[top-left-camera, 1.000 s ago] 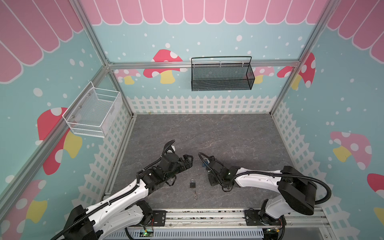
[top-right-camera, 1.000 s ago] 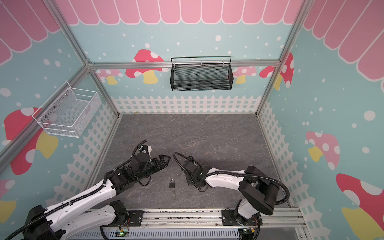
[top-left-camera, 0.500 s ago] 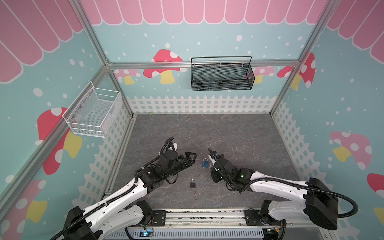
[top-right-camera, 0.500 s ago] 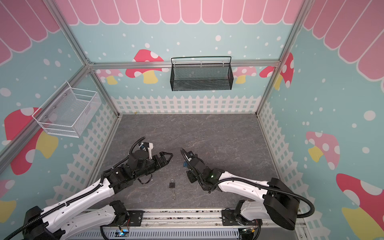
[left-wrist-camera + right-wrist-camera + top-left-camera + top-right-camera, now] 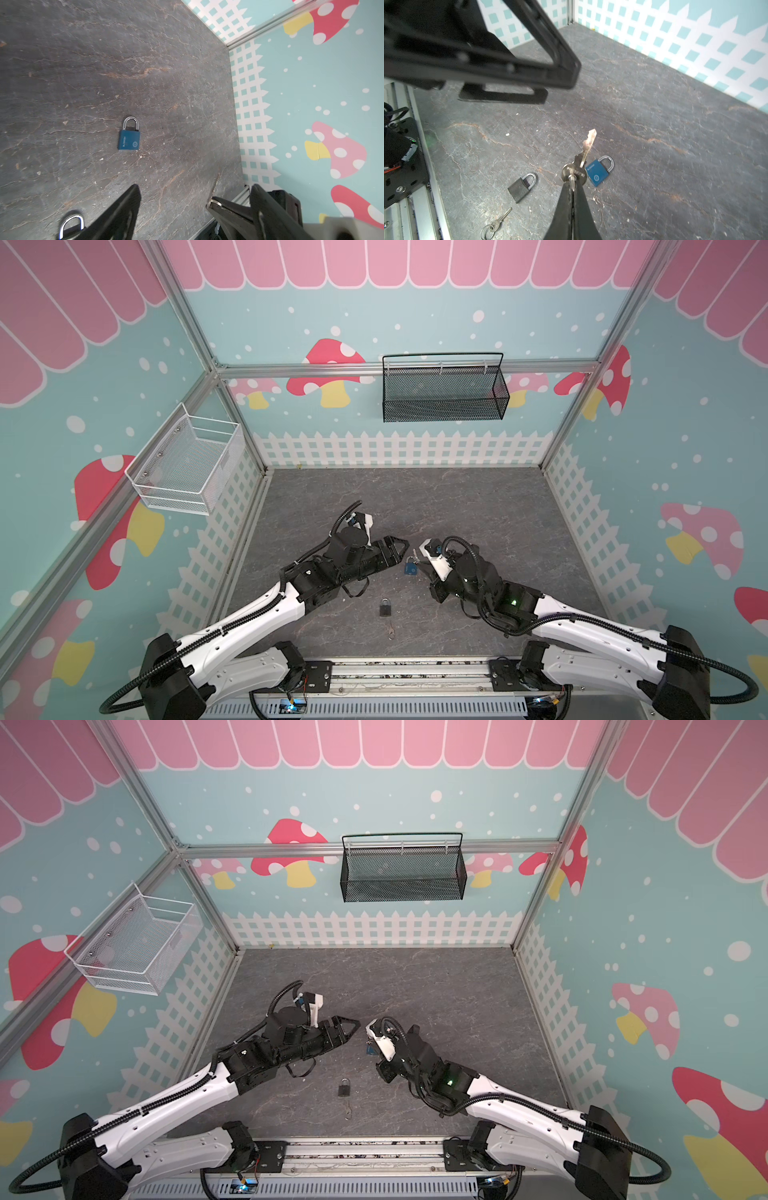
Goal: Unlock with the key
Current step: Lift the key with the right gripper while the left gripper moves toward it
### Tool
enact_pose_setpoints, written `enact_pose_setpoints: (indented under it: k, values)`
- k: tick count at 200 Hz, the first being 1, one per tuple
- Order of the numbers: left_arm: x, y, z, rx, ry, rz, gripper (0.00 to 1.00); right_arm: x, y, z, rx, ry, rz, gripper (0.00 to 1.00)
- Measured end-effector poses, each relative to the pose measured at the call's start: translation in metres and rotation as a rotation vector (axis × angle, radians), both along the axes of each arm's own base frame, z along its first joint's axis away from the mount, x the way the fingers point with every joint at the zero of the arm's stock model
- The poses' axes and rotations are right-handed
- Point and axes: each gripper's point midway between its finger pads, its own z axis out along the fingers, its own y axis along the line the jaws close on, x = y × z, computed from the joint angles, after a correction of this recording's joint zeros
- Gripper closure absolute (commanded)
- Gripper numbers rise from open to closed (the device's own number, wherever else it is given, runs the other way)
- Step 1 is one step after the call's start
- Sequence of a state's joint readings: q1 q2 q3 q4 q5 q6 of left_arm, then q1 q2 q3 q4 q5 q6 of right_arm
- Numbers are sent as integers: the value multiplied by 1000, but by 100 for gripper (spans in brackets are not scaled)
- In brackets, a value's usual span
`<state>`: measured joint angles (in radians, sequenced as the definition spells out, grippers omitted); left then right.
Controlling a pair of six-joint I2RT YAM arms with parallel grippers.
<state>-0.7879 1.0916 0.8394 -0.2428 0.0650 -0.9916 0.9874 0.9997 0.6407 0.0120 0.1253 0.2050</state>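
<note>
A small blue padlock [image 5: 410, 569] [image 5: 129, 141] [image 5: 598, 173] lies flat on the grey floor, shackle closed. My right gripper [image 5: 573, 184] [image 5: 419, 563] hovers above it, shut on the round head of a silver key [image 5: 588, 143] [image 5: 414, 552] whose blade sticks out beyond the tips. My left gripper [image 5: 406, 551] [image 5: 354, 1031] [image 5: 195, 187] is open and empty, facing the key from the left. In the left wrist view the key blade [image 5: 216, 182] shows between my left fingers, close to one of them.
A black padlock [image 5: 385, 608] [image 5: 344, 1088] [image 5: 521, 188] lies nearer the front edge, with a second key on a ring [image 5: 496, 224] [image 5: 391, 631] just in front of it. A black mesh basket [image 5: 444, 393] and a white wire basket [image 5: 187, 468] hang on the walls.
The right arm has lifted off the floor with the key, uncovering the blue padlock. My left gripper has reached right toward the key, its jaws slightly narrower.
</note>
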Motion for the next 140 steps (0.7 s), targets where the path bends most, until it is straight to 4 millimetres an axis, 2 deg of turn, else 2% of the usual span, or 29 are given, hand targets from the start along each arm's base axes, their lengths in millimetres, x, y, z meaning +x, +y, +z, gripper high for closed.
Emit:
enact_pose_setpoints:
  k: [43,101,140]
  values:
    - [2,-18,1,-2,-2,-62,37,-4,6,14,21,-62,60,100]
    - [6,-27,7,-23,-40,-86,70,-6,8,13,12,-64,80,100]
    - [8,-33,7,-36,-44,-99,75,-5,8,11,6,-65,78,100]
